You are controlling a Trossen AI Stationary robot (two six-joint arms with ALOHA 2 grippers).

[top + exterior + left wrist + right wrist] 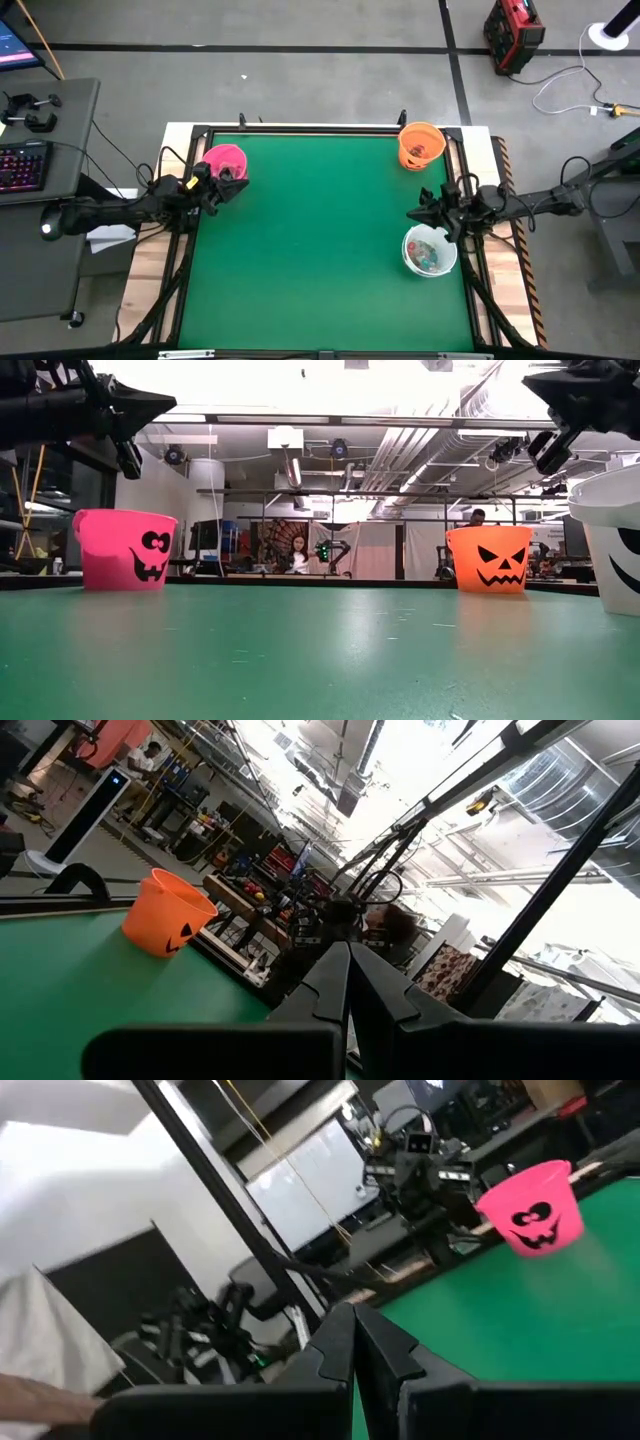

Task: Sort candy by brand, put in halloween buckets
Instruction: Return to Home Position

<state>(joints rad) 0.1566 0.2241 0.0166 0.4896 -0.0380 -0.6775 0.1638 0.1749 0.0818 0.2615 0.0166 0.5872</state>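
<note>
Looking straight down on the green bench (pixel 320 280), the three halloween buckets stand upright near its edges, well apart from one another. The pink bucket (pixel 226 160) sits at the upper left corner of the high view, the orange bucket (pixel 421 146) at the upper right corner, and the white bucket (pixel 430 250) along the right edge, lower down. The candy (pixel 428 256) appears as a heap of mixed-coloured wrappers inside the white bucket, and a few more pieces lie in the orange bucket. Whether the pink bucket holds any cannot be told.

The left gripper (pixel 232 187) hangs above the bench just beside the pink bucket. Its two fingers are pressed together with nothing between them, as the left wrist view shows. The right gripper (pixel 420 213) hangs between the orange and white buckets, close to the rim of the white one, and its fingers are likewise pressed together on nothing. Both grippers point inward, toward the middle of the bench.

Seen from bench height, both arms are raised clear of the green surface at the upper corners. Each bucket carries a black jack-o'-lantern face.
</note>
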